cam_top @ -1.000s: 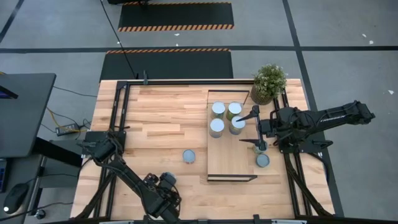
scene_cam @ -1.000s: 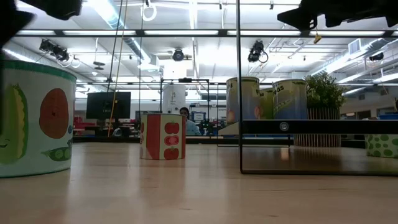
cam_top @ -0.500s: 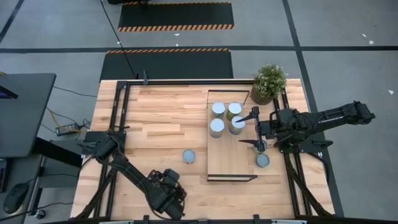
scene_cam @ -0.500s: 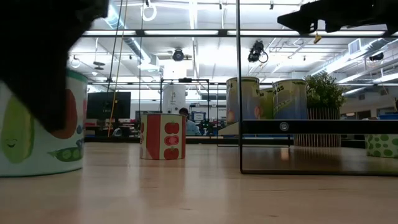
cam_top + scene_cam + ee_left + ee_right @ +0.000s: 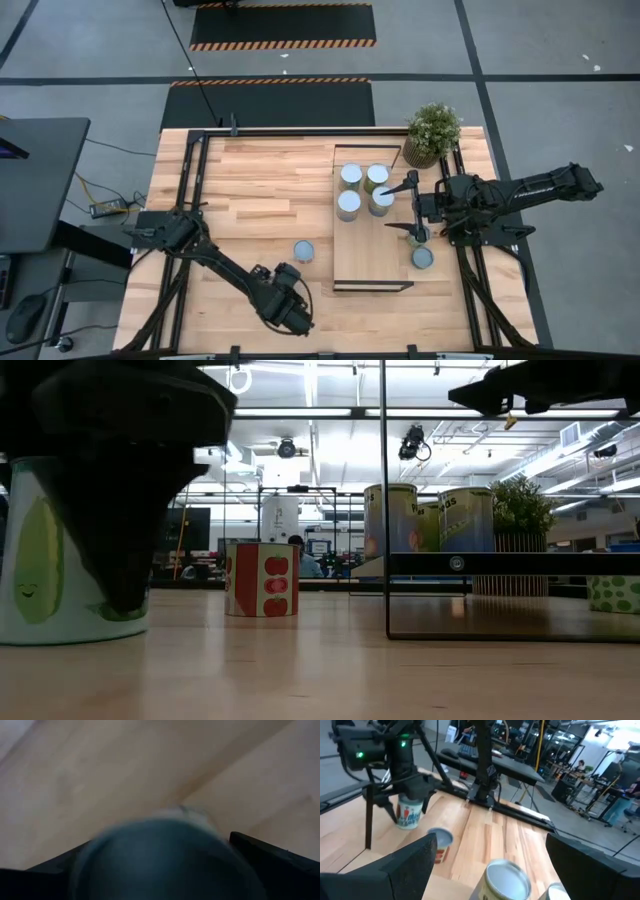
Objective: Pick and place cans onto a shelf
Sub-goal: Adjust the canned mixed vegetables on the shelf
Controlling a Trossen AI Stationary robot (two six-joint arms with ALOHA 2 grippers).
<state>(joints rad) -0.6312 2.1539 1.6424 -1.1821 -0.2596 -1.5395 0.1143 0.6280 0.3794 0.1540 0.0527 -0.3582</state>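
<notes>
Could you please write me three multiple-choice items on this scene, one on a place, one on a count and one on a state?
1. Where is the plant?
A. far right corner of the table
B. on the shelf
C. near left corner

2. How many cans stand on the shelf?
A. two
B. four
C. seven

3. How is the right pincer?
A. shut on a can
B. open, holding nothing
C. out of view

Answers: 1 A, it stands beyond the shelf's corner; 2 B, four tops cluster there; 3 B, its fingers are spread apart.
</notes>
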